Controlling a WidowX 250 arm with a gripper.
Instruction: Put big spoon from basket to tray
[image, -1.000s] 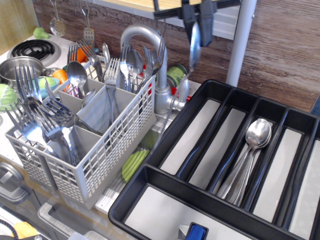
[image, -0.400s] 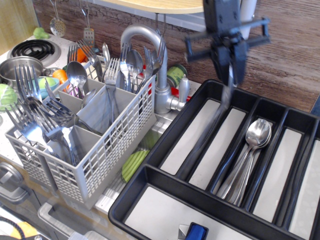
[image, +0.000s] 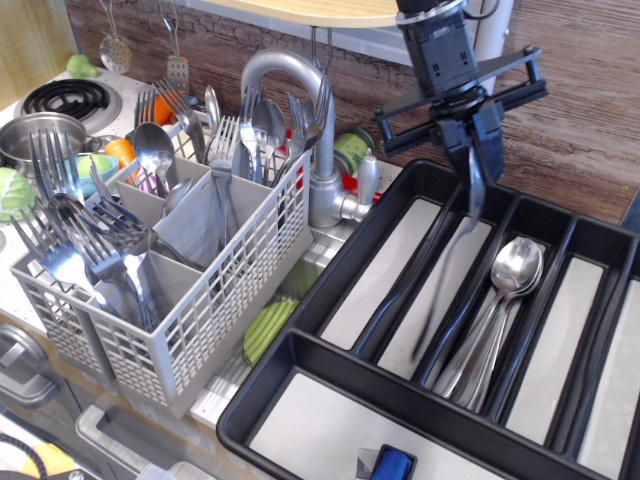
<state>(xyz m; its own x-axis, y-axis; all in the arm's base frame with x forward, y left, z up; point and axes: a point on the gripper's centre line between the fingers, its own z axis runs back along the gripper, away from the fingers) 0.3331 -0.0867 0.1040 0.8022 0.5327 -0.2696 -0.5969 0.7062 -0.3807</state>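
My gripper (image: 470, 160) hangs over the back of the black tray (image: 300, 345) and is shut on the big spoon (image: 472, 200). It holds the spoon by the bowl end. The slim handle hangs down, blurred, towards the tray's second long compartment (image: 440, 290). The spoon looks to be above the tray bottom, not lying in it. The grey lattice basket (image: 200, 330) stands at the left, full of upright forks and spoons, well apart from the gripper.
Several large spoons (image: 505, 285) lie in the tray's third long compartment. A chrome faucet (image: 300, 80) rises between basket and tray. A blue object (image: 392, 465) sits in the tray's front compartment. A pot (image: 35, 135) and stove burner (image: 65, 98) are at the far left.
The gripper has carried the spoon from above the tray's back left edge to the right and down, and now holds it over the tray's long compartments.
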